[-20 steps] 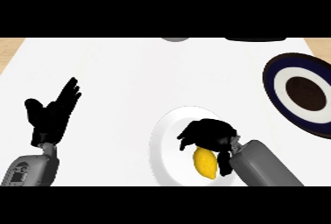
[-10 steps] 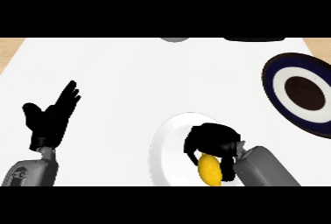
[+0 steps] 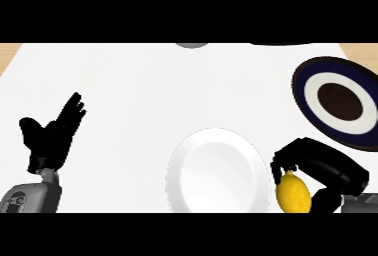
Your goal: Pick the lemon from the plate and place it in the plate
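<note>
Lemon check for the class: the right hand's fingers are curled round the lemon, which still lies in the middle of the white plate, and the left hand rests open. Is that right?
Not quite. The head view shows the lemon off the white plate, held beside the plate's right rim. The rest stands: the right hand curls round it and the left hand rests open.
</note>
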You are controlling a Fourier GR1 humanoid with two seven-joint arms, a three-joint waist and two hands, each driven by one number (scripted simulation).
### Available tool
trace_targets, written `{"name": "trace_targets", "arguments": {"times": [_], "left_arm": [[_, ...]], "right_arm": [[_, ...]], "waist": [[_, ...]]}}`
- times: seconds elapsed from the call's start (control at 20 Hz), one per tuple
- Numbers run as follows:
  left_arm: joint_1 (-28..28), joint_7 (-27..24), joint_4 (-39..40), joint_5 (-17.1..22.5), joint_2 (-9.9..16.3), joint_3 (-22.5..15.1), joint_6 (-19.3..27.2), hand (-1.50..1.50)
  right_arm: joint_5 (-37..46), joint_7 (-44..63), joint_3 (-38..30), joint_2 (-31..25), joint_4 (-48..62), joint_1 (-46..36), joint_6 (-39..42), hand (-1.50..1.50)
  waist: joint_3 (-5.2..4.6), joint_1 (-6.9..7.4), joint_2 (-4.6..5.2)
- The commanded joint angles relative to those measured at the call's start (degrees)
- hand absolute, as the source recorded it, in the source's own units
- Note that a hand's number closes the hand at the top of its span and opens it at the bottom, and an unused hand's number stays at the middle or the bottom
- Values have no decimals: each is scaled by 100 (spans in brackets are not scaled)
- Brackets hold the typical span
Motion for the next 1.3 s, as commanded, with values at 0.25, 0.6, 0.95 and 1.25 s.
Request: {"name": "trace_targets", "arguments": {"times": [0.25,0.6,0.95,1.25], "left_arm": [[-18,66,-34,78,51,74,-73,0],[-387,-4,283,16,59,65,-149,0],[-214,-74,173,39,-90,-22,-226,0],[-318,143,-9,-101,-178,-118,-105,0]], "right_arm": [[-1297,542,-2397,437,-1328,142,-865,150],[-2281,1854,-3783,157,-904,-649,-705,150],[-2248,1565,-4142,-554,1539,-1613,-1015,150],[-1759,513,-4132,-1129,3525,-2012,-1550,150]], "waist": [[3,-20,-21],[-2,149,42],[7,318,71],[11,317,81]]}}
